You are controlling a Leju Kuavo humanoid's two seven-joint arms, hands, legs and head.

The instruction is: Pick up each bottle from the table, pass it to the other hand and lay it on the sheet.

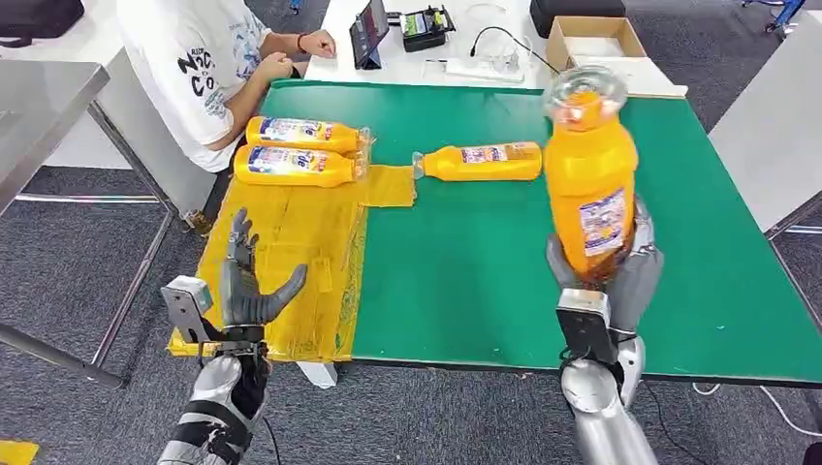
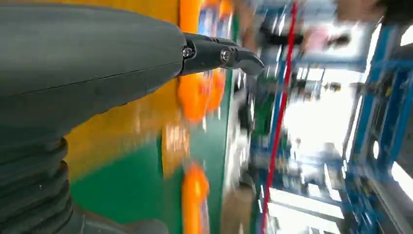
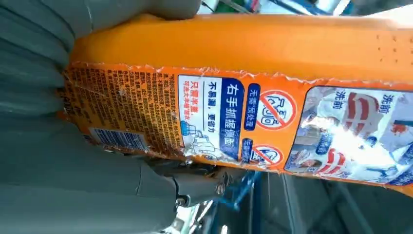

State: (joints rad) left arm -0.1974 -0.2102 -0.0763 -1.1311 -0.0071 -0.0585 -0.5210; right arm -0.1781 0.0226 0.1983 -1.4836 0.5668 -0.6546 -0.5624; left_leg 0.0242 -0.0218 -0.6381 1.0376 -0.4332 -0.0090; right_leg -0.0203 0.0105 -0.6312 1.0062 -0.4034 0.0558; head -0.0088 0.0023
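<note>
The green counter (image 1: pixel 465 271) carries a yellow sheet (image 1: pixel 291 242) over its left end, and a person in a white shirt (image 1: pixel 194 68) sits at the far left corner. Beyond it, a white desk (image 1: pixel 504 48) holds a cardboard box (image 1: pixel 593 39), a tablet (image 1: pixel 370 34) and cables.

Two bottles (image 1: pixel 302 133) (image 1: pixel 291 167) already lie side by side on the far part of the sheet, caps to the right, so that much of the job looks done. A third bottle (image 1: pixel 480 162) lies on its side on the bare green, just past the sheet's small tab, not yet picked up.

The fourth bottle (image 1: pixel 589 184) is off the counter, upright and a little tilted, its clear cap uppermost. The right hand (image 1: pixel 606 276) grips it round the base; the right wrist view shows the label (image 3: pixel 234 122) close up with grey fingers (image 3: pixel 122 9) wrapped about the body.

The left hand (image 1: pixel 247 286) is raised over the near edge of the sheet, palm sideways, fingers (image 1: pixel 239 237) spread and holding nothing; it is well apart from the held bottle.

By my reading the pass between hands has not been made. What remains is that hand-over, laying this bottle on the sheet, then the whole cycle for the one lying on the green.
</note>
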